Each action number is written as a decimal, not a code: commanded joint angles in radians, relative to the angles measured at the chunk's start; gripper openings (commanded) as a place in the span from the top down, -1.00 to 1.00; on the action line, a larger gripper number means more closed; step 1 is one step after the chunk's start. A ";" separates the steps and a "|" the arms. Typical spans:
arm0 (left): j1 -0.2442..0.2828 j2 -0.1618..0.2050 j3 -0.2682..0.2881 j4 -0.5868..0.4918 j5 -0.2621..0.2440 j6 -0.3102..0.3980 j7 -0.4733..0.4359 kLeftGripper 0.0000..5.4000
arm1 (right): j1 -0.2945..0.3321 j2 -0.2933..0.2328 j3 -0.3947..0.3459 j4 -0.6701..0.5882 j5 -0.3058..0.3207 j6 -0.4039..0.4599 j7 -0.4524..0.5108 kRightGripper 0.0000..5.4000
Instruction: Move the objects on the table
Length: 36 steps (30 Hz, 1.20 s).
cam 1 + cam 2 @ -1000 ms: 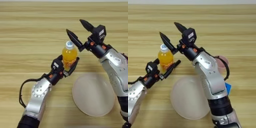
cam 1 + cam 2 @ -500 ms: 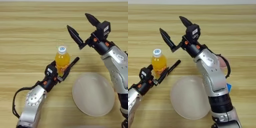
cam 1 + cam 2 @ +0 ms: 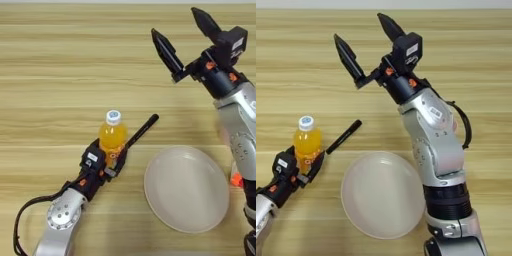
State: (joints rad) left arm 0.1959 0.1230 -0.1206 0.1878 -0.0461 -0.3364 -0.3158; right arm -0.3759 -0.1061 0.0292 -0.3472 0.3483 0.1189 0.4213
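Note:
A small orange-juice bottle [image 3: 112,136] with a white cap stands upright at the near left, and my left gripper [image 3: 111,154] is shut around its lower part. A slim black pen [image 3: 143,130] lies slanted just right of the bottle, its lower end beside the gripper's fingers. The large round beige plate [image 3: 187,189] lies at the near right with nothing on it. High over the far side of the table [image 3: 50,60], my right gripper [image 3: 172,20] is spread wide open and holds nothing. A corner of the puzzle cube [image 3: 235,178] and a sliver of the pink cup [image 3: 455,125] peek from behind my right arm.
My right forearm [image 3: 431,125] rises across the right side of the table, just beyond the plate. A black cable [image 3: 25,220] loops by my left arm at the near left edge.
My left gripper has carried the bottle down and toward the near left. The right gripper has risen a little and opened wider. The plate has stayed put.

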 commanded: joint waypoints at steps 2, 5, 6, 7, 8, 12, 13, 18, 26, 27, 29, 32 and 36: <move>0.005 -0.016 0.026 0.008 0.002 0.003 0.046 -0.25 | 0.015 -0.028 -0.045 -0.023 0.008 -0.029 -0.006 -1.00; 0.007 -0.019 0.040 0.016 0.003 0.007 0.064 -0.25 | 0.041 -0.049 -0.087 -0.015 -0.026 -0.087 -0.017 -1.00; 0.007 -0.021 0.044 0.019 0.002 0.009 0.071 -0.25 | 0.052 -0.059 -0.106 -0.007 -0.052 -0.125 -0.026 -1.00; 0.007 -0.023 0.048 0.021 0.000 0.012 0.075 -0.25 | 0.063 -0.068 -0.121 0.000 -0.070 -0.153 -0.035 -1.00; 0.008 -0.024 0.052 0.022 -0.002 0.013 0.078 -0.25 | 0.076 -0.075 -0.137 0.008 -0.083 -0.177 -0.044 -1.00; 0.007 -0.024 0.063 0.029 -0.003 0.017 0.086 -0.25 | 0.128 -0.099 -0.177 0.062 -0.168 -0.287 -0.081 -1.00; 0.004 -0.024 0.067 0.031 -0.002 0.016 0.089 -0.25 | 0.141 -0.102 -0.185 0.081 -0.188 -0.317 -0.091 -1.00; -0.010 -0.020 0.086 0.043 -0.004 0.011 0.094 -0.25 | 0.220 -0.110 -0.231 0.210 -0.272 -0.487 -0.152 -1.00; -0.042 -0.016 0.105 0.088 0.008 -0.005 0.104 -0.25 | 0.342 -0.097 -0.279 0.363 -0.295 -0.734 -0.218 -1.00; -0.047 -0.015 0.106 0.096 0.013 -0.009 0.107 -0.25 | 0.352 -0.092 -0.285 0.374 -0.276 -0.752 -0.221 -1.00; -0.057 -0.020 0.109 0.111 0.010 -0.011 0.110 -0.25 | 0.368 -0.085 -0.296 0.409 -0.243 -0.774 -0.226 -1.00; -0.071 -0.023 0.107 0.130 0.025 -0.027 0.123 -0.25 | 0.391 -0.092 -0.303 0.457 -0.214 -0.821 -0.211 -1.00; -0.085 -0.025 0.104 0.167 0.044 -0.050 0.142 -0.25 | 0.429 -0.099 -0.307 0.486 -0.181 -0.846 -0.194 -1.00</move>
State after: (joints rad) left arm 0.1360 0.1000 -0.0165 0.3422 -0.0120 -0.3567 -0.1843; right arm 0.0306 -0.1949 -0.2737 0.1237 0.1482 -0.7118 0.2112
